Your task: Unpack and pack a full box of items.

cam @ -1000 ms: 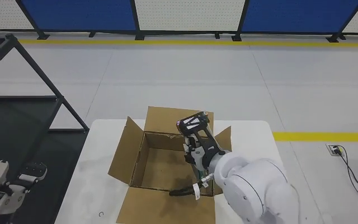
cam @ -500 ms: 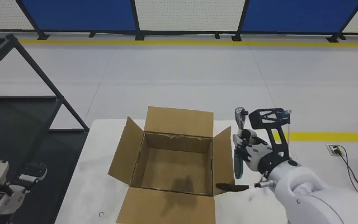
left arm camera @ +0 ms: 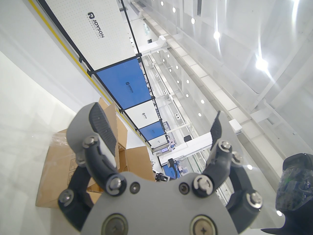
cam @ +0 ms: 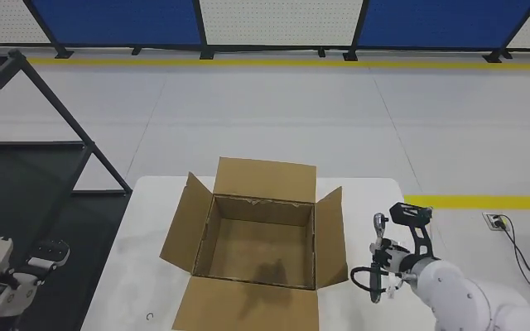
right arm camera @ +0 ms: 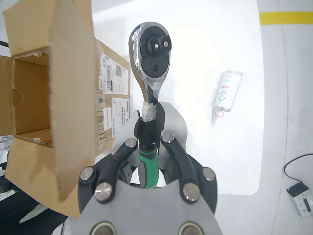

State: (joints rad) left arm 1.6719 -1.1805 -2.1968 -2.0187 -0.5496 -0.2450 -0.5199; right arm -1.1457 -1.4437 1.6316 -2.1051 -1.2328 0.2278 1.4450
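An open cardboard box (cam: 265,178) stands in the middle of the white table (cam: 149,248), flaps spread, its inside bare brown. Over the table to the right of the box, my right gripper (cam: 387,266) is shut on a ratchet wrench (cam: 378,248). In the right wrist view this gripper (right arm camera: 148,133) clamps the wrench's green handle, and the chrome ratchet head (right arm camera: 150,57) sticks out ahead beside the box's side flap (right arm camera: 71,79). A small clear bottle (right arm camera: 226,94) lies on the table (right arm camera: 195,37) beyond the wrench. My left gripper (left arm camera: 156,113) points up at the ceiling, open with nothing in it.
A black metal frame (cam: 50,116) stands left of the table. The table's right edge runs close to the bottle, with a yellow floor line (right arm camera: 286,18) and a cabled power box (right arm camera: 299,196) past it. The same cardboard box sits on the table in the left wrist view.
My right arm lifted the ratchet wrench out of the box, swung it right over the side flap and brought it down lower over the table's right side.
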